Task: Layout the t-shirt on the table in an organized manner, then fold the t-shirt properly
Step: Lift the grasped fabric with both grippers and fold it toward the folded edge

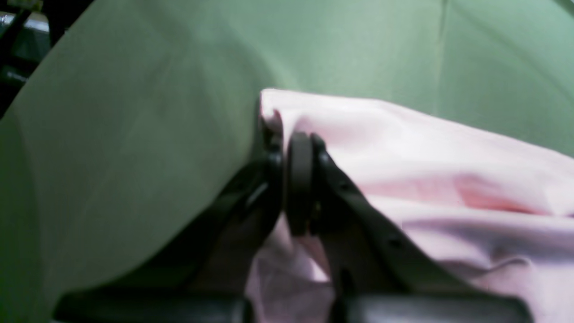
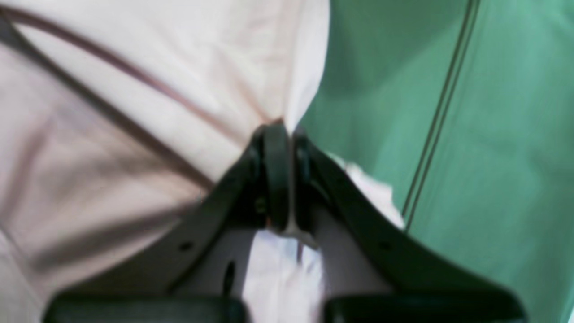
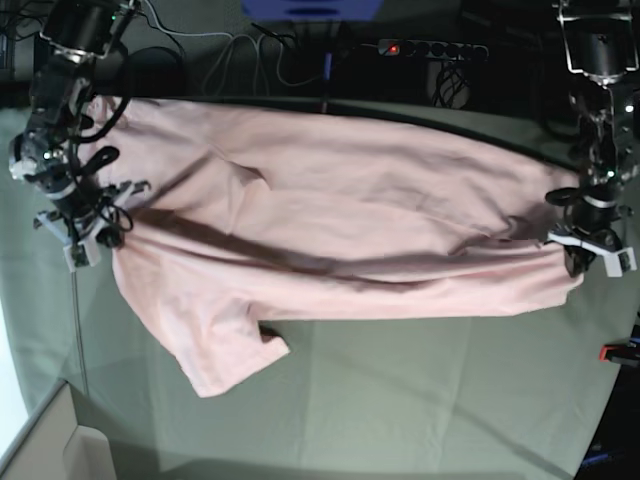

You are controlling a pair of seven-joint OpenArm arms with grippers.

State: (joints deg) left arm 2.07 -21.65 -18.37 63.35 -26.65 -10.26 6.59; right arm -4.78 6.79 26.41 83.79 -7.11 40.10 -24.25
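T-shirt (image 3: 340, 230) stretched above table (image 3: 420, 400) — jaws of left gripper (image 1: 293, 148) and right gripper (image 2: 287, 134) pinching its ends

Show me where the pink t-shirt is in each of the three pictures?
Left wrist: the t-shirt fills the lower right, pinched by the left tool.
Right wrist: it fills the left and top, pinched by the right tool.
Base: it stretches across the middle, between both arms.
Shared landmark: the green table cloth.
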